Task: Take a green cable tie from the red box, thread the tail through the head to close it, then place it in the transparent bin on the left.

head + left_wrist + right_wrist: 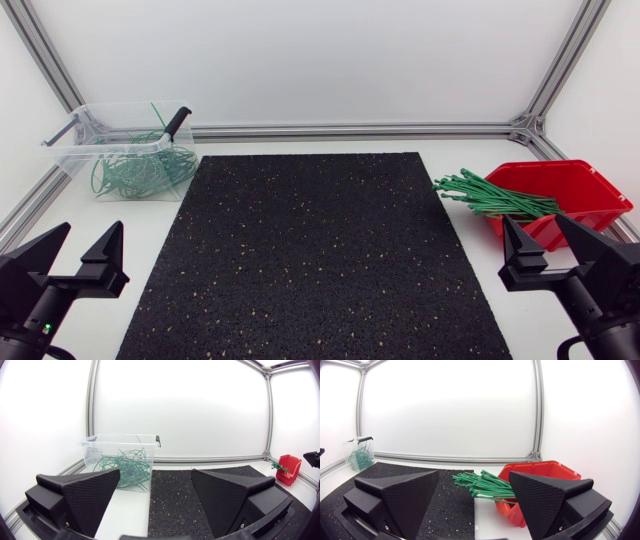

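Head view gives me both arms parked at the near edge of the white table (110,210), one at each side of the speckled black mat (310,250) that covers the middle. My left gripper (90,228) sits at the near left corner with its jaws spread wide and nothing between them. My right gripper (534,220) sits at the near right corner in the same state: wide apart and empty. The red box (590,195) stands on the right side of the table, just beyond my right gripper. A bundle of straight green cable ties (490,197) lies in it, their ends sticking out over its rim toward the mat. The transparent bin (70,150) is at the far left corner, well apart from the box, with a black handle (178,120) at its rim. It holds a tangle of looped green ties (140,172). From the left wrist camera the bin is straight ahead of the open fingers (90,495), and from the right wrist camera the bundle and box lie just ahead of that gripper.
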Available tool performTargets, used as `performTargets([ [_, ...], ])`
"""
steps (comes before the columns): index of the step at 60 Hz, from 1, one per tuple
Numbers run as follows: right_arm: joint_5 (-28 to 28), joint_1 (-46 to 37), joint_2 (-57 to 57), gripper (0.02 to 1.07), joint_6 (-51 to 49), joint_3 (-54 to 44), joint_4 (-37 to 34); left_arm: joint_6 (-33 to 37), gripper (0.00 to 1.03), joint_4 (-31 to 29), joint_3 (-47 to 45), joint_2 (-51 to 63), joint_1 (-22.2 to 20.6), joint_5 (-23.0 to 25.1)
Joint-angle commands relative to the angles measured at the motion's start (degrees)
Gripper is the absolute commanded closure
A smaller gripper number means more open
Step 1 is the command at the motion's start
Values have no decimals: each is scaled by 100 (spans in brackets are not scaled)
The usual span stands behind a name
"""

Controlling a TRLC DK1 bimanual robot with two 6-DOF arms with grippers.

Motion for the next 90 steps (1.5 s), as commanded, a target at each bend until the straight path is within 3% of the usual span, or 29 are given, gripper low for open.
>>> performTargets([
  [1, -45, 10, -49, 5, 60, -128, 3, -86, 4, -100, -235, -32, 37, 8],
  [31, 69, -52, -76, 5, 78, -84, 249, -86, 4, -109, -235, -23, 28, 8],
  [52, 262, -96, 3, 5, 174, 944, 117, -86, 4, -109, -235, -23, 1, 8],
  [71, 298, -87, 1550, 6, 210, 2720, -199, -86, 4, -109, -235, -23, 1, 8],
  [90, 245, -605, 4126, 6, -247, 5497, -1834, -86, 4, -109, -235, -23, 1, 8],
])
